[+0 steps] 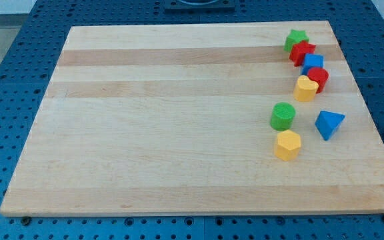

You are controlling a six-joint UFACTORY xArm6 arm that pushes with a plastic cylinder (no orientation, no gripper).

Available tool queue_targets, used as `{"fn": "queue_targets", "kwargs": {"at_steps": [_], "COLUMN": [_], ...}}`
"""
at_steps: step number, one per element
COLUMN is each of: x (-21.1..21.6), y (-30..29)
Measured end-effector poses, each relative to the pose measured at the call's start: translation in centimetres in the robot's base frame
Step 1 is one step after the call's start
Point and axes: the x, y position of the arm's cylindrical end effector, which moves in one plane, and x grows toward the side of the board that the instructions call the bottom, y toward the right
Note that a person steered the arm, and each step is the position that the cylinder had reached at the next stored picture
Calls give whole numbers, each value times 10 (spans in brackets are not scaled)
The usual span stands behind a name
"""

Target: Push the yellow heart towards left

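My tip is partly in view at the right edge, off the board, and touches no block. The yellow heart [305, 89] sits at the wooden board's [179, 133] right, touching a red cylinder [319, 78].

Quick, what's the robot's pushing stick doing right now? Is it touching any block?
My tip: partly in view at the far right edge, well right of all the blocks.
Yellow heart: nothing visibly touches it except neighbouring blocks.

Pale striped wooden board [179, 120], blue pegboard [19, 80]; green star [296, 39], yellow heart [305, 88], perhaps hexagonal yellow block [288, 145].
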Motion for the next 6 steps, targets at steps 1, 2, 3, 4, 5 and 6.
{"fn": "queue_targets", "kwargs": {"at_steps": [1,2,3,4,5,6], "x": [-39,-51,-51,-51,-51,-51], "y": [-7,-43,-90,-137,-177,-205]}}
